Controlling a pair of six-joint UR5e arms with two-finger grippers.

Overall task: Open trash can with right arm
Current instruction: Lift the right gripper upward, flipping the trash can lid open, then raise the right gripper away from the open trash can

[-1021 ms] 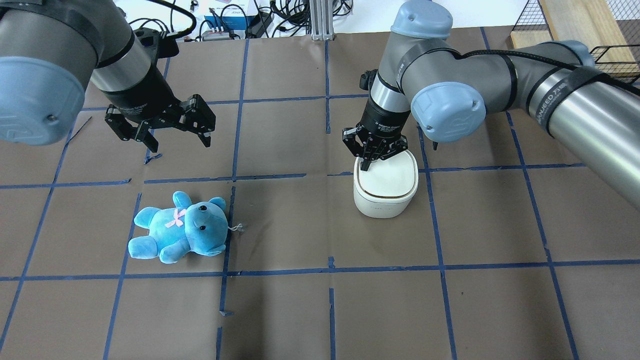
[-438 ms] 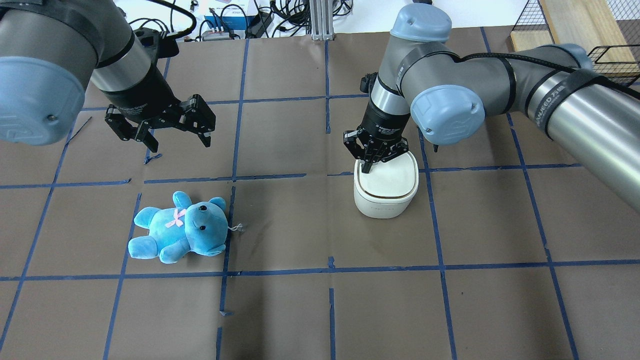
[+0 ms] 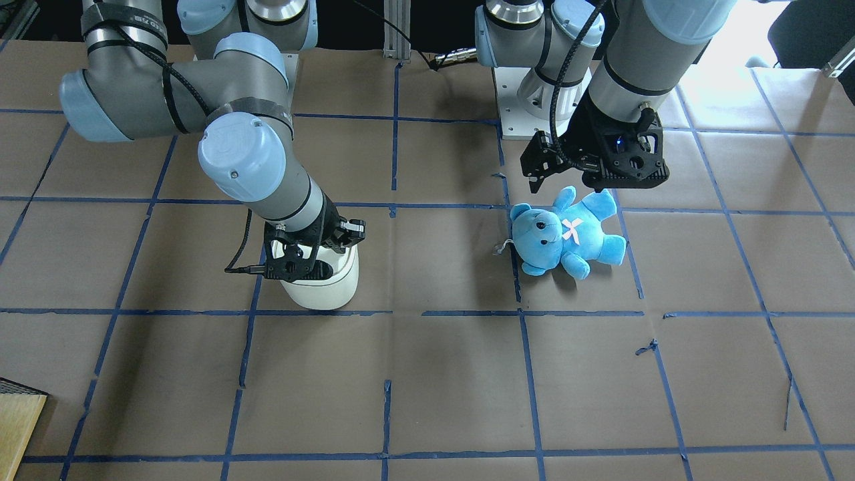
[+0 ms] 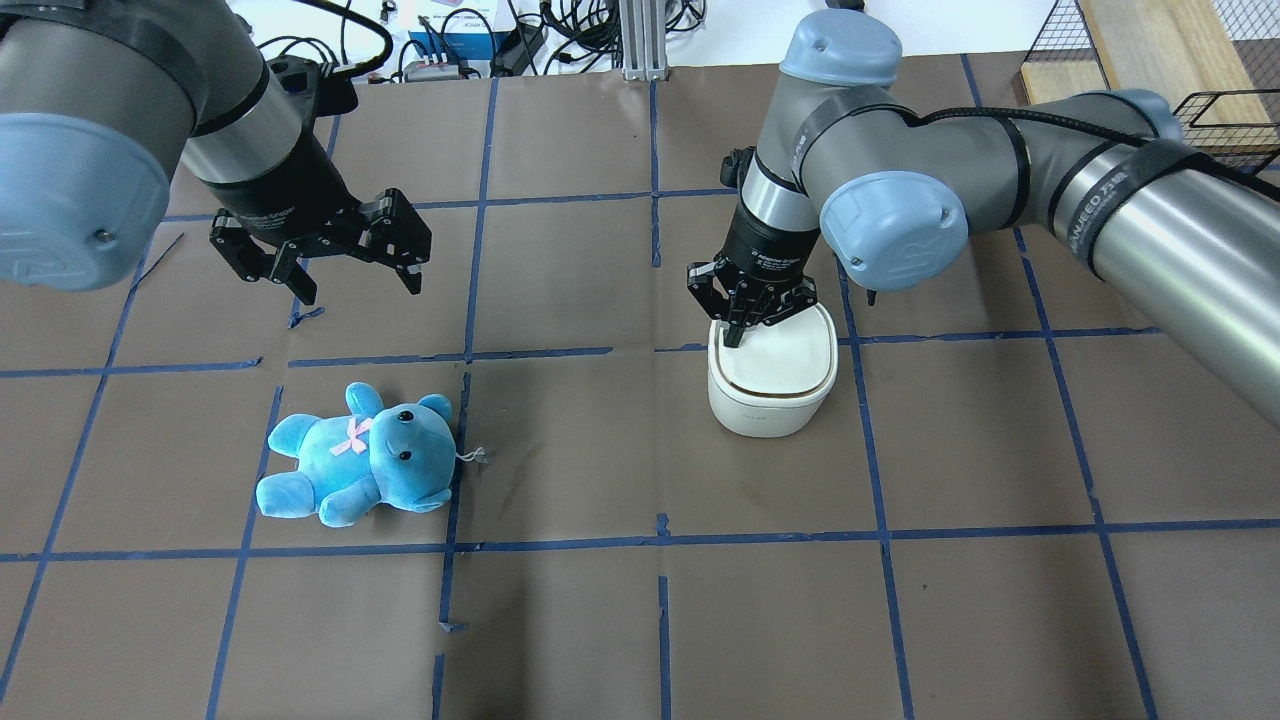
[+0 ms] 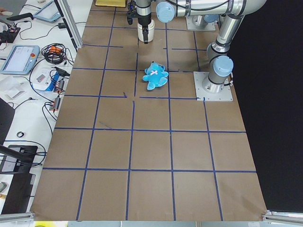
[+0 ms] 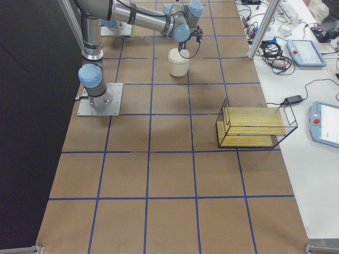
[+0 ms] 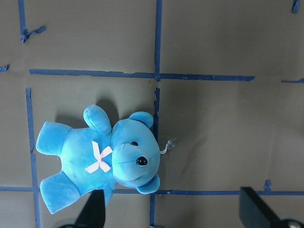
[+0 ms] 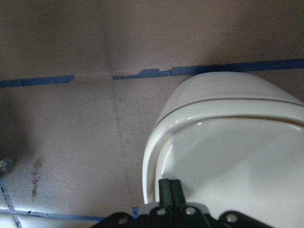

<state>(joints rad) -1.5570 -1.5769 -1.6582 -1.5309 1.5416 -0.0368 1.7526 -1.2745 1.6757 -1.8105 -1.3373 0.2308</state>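
The trash can (image 4: 770, 390) is a small white bin right of the table's centre, with its lid (image 8: 228, 152) down. It also shows in the front view (image 3: 324, 290) and the right side view (image 6: 178, 62). My right gripper (image 4: 735, 338) is shut and empty. It points down at a slight tilt, and its closed fingertips (image 8: 170, 187) rest on the lid near its far left corner. My left gripper (image 4: 358, 285) is open and empty. It hovers above and beyond a blue teddy bear (image 4: 355, 465).
The teddy bear (image 7: 102, 161) lies on its back on brown paper with blue tape lines, left of the bin. A wire basket with a wooden board (image 6: 254, 127) stands at the table's right end. Cables and boxes line the far edge (image 4: 470, 40).
My right gripper has come down a little onto the lid's far left corner. The left arm, the bear and the bin have not moved.
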